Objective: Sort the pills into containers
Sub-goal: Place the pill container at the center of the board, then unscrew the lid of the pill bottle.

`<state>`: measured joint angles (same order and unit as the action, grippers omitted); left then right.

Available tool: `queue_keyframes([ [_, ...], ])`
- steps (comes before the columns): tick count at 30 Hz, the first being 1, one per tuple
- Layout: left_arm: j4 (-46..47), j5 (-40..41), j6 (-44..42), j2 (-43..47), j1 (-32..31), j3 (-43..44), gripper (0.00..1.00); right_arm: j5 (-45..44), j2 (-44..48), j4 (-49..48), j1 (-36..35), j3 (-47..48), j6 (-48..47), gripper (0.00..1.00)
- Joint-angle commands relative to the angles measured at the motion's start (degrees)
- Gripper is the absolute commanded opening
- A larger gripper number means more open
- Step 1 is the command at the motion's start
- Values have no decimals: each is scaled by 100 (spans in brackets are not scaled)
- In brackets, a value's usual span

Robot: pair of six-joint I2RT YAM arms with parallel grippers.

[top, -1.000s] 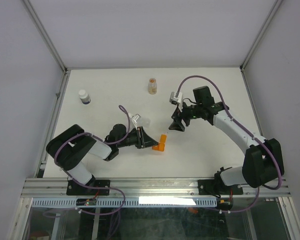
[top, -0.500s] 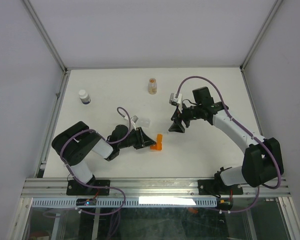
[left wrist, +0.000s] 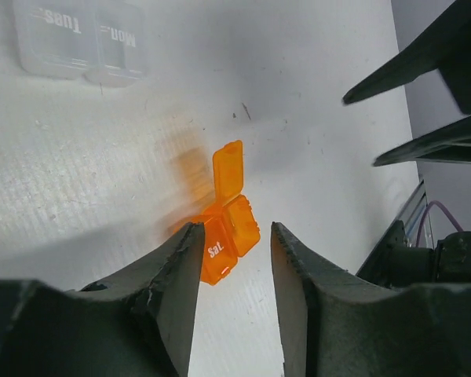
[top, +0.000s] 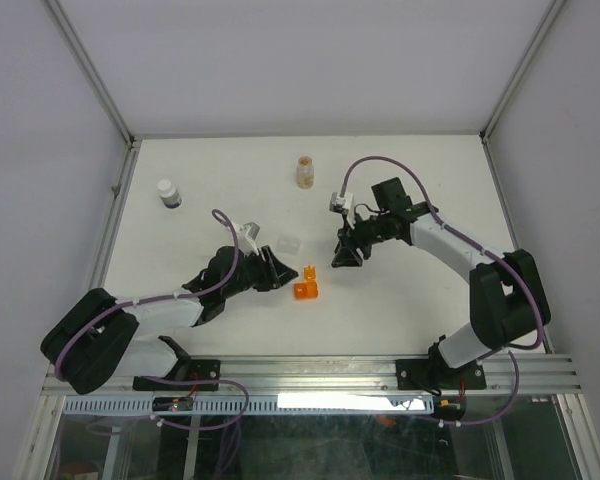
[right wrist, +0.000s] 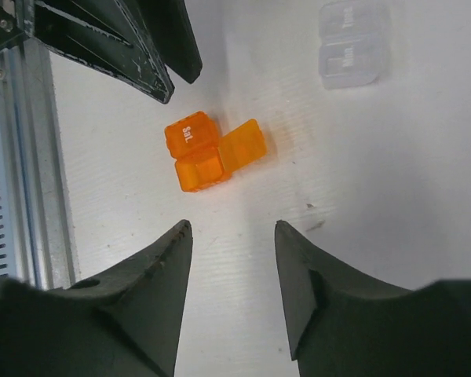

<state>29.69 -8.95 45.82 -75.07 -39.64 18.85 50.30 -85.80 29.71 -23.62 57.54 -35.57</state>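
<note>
Two tools, both with jaws apart and empty. The left tool (left wrist: 237, 229) is nearer: the orange pill box (right wrist: 200, 153) lies on the tabletop (top: 430, 180) just beyond its tips, open lid pointing away. The right tool (right wrist: 233, 228) hovers opposite, farther off.

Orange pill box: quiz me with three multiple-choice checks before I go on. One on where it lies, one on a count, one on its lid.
1. Where is the orange pill box?
A in the far right corner
B on the table between the left hand and the right hand
C on the near rail

2. How many bottles stand at the far side?
A one
B two
C four

3. Its lid flap is:
A open
B shut
C missing

Answers:
1 B: the top view shows it lying between both hands' fingertips.
2 B: only the white bottle and the clear vial stand there.
3 A: the left wrist view shows the flap standing up from the box.
</note>
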Motion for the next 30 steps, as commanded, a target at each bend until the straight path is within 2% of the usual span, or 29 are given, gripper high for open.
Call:
queue_keyframes([
  [1, -570, 331, -378, 542, 31, -85, 37, 63, -560, -304, -425, 264, 714, 44],
  [5, -493, 13, -340, 570, 21, -50, 29, 268, -978, -563, -594, 356, 1304, 25],
  [8, -185, -295, -213, 336, -41, -2, 26, 454, -1156, -901, -646, 346, 1843, 17],
  [19, 414, -630, -112, -527, -239, 193, 24, 309, -1607, -1428, -714, 389, 2578, 12],
  [30, 473, -546, -109, -819, -237, 154, 24, -158, -1920, -1363, -733, 495, 2688, 11],
])
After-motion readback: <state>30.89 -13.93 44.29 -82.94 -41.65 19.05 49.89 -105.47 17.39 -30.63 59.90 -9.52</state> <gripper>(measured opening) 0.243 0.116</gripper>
